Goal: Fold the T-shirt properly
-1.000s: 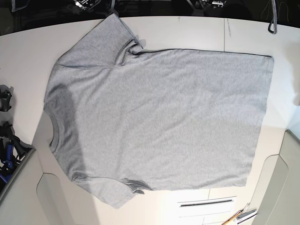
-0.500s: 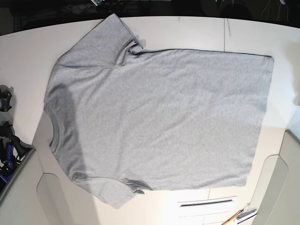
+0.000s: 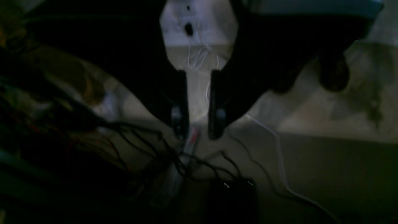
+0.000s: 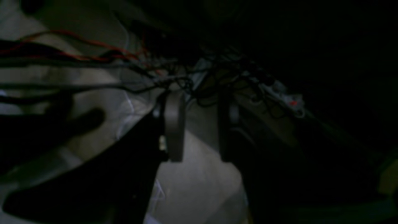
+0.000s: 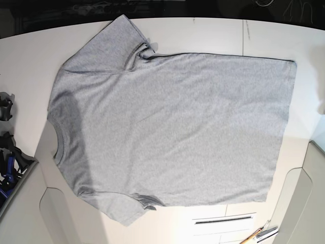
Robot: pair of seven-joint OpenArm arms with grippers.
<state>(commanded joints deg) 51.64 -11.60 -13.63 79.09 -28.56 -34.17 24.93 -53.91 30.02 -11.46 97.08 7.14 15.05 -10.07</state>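
Observation:
The T-shirt (image 5: 172,127) lies spread flat on the white table (image 5: 213,33) in the base view, plain grey side up. Its neck is at the left, its hem at the right, and one sleeve points to the far edge and one to the near edge. Neither gripper shows in the base view. In the left wrist view my left gripper (image 3: 198,126) hangs over a dim floor with cables, its jaws slightly apart and empty. My right gripper (image 4: 200,137) also hangs over dark floor, open with nothing between its fingers. The shirt is in neither wrist view.
Black clamps (image 5: 5,109) and a bin with blue-handled tools (image 5: 7,170) sit at the left table edge. A pen-like tool (image 5: 259,235) lies at the near right beside a slot (image 5: 223,219). Tangled cables (image 3: 149,149) and a power strip (image 4: 283,93) lie below the grippers.
Arm parts and a hanging cable seen along the far edge of the base view one second ago have left that view. The T-shirt has not moved.

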